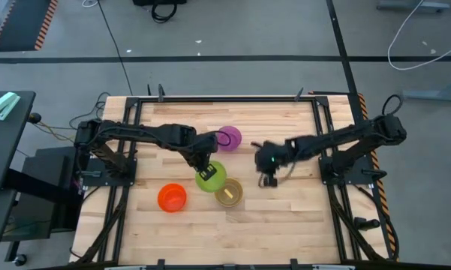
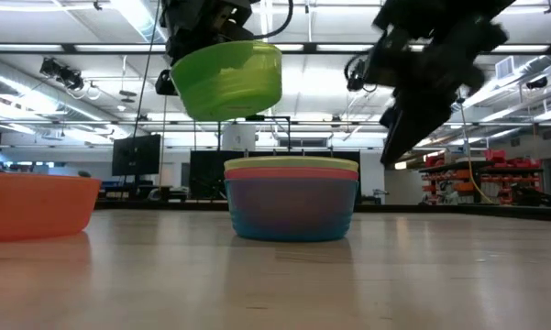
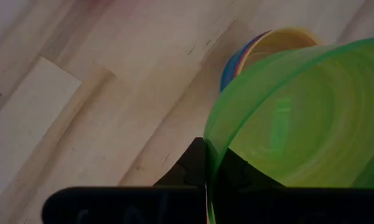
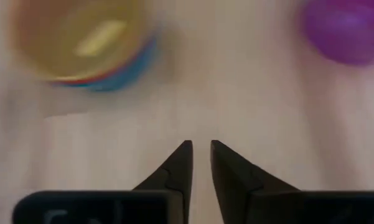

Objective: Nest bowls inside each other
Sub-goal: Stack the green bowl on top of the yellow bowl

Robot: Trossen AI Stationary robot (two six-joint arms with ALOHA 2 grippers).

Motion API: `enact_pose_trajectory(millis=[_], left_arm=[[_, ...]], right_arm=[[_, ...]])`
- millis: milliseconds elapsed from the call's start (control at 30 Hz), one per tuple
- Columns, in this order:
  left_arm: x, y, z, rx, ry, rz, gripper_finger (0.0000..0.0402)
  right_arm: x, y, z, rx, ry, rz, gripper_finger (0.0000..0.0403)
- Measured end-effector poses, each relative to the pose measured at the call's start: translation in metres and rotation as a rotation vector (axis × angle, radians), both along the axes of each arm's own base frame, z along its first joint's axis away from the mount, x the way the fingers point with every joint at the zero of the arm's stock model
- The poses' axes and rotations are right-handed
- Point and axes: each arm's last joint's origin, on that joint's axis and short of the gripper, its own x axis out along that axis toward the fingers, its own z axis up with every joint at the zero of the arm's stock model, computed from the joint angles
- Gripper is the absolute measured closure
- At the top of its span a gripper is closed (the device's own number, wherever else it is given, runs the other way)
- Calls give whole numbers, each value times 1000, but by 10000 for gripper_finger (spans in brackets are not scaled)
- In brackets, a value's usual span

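Observation:
My left gripper [image 1: 203, 165] holds the green bowl [image 1: 211, 178] in the air, just left of and above a stack [image 2: 292, 197] with the yellow bowl on top, then pink-red and blue below. That stack [image 1: 229, 193] stands on its base on the table. The orange bowl [image 1: 172, 197] sits to its left and the purple bowl [image 1: 229, 137] farther back. My right gripper [image 1: 269, 178] hovers right of the stack. Its fingers [image 4: 185, 163] are almost together and hold nothing. My left gripper pinches the green bowl's rim [image 3: 207, 144], with one finger [image 3: 191, 167] outside the wall and the other inside, showing dark through the plastic. The fingers come from above, slanting down. The bowl [image 2: 227, 78] is lifted clear of the table, mouth up and slightly tilted.
The wooden table [image 1: 285, 217] has bare room on its right half and along the near edge. Dark frame rails [image 1: 326, 150] run down both sides, by the arm bases. The purple bowl [image 4: 351, 28] lies between the two grippers, toward the far side.

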Motion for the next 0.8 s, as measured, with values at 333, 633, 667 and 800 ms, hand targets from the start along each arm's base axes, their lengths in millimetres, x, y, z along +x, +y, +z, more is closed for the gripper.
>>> enact_pose_trajectory(millis=[333, 633, 667, 800], left_arm=[[-1, 0, 0, 4, 9, -10, 394], [-3, 0, -1, 13, 30, -5, 394], [-3, 0, -1, 12, 31, -2, 394], [-4, 0, -2, 11, 48, 1, 393]], right_arm=[[20, 77, -27, 22, -77, 103, 393], [73, 115, -52, -41, -48, 232, 399], [78, 119, -52, -49, -53, 254, 399], [98, 125, -51, -85, -64, 309, 400]])
